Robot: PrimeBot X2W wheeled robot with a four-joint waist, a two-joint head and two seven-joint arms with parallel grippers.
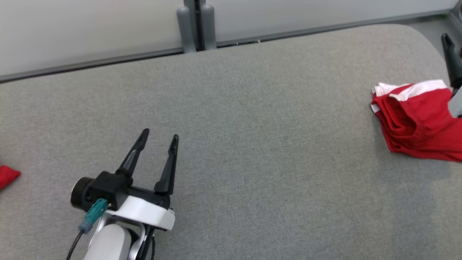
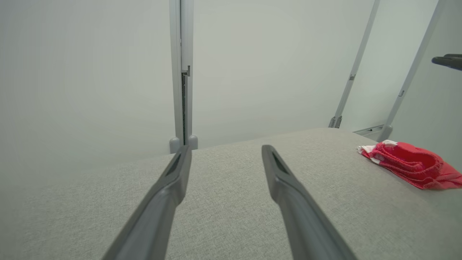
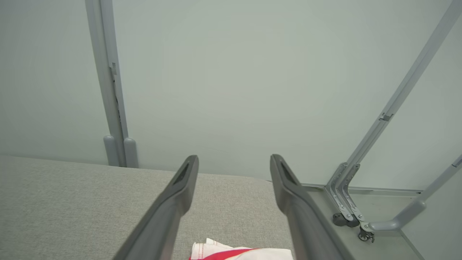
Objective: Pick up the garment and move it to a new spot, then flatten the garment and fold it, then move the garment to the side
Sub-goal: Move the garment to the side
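Take the grey post [image 1: 196,25] at the far edge of the counter [image 1: 252,126] as your mark. The garment [image 1: 415,122] lies well to the right of the post and nearer the robot, close to the counter's rounded right end. It is a compact red bundle with white bands showing along its far edge.

The right gripper [image 3: 234,159] hangs well above the bundle with its jaws spread and nothing between them. In its wrist view the white band peeks out below the fingers. The left gripper [image 1: 160,134] sits left of the post and much nearer the robot, over bare cloth surface, jaws wide apart and empty, well apart from the garment.

Here is what could bite you:

- The right fingers are well above the cloth. If you pull the arm away low, a fingertip could catch a fold and drag it open, and the folding would have to be done again.
- The bundle sits near the rounded end, to the right of the post. A push further that way could tip part of it over the edge, and its own weight might then take the rest down.
- From these views you cannot tell how tidy the fold is on the near side, so don't call it finished on this evidence alone.
- A red scrap [image 1: 7,175] shows far to the left of the post. I cannot tell what it is, so don't mistake it for the piece you are handling.

Lift straight up first — then swing clear.
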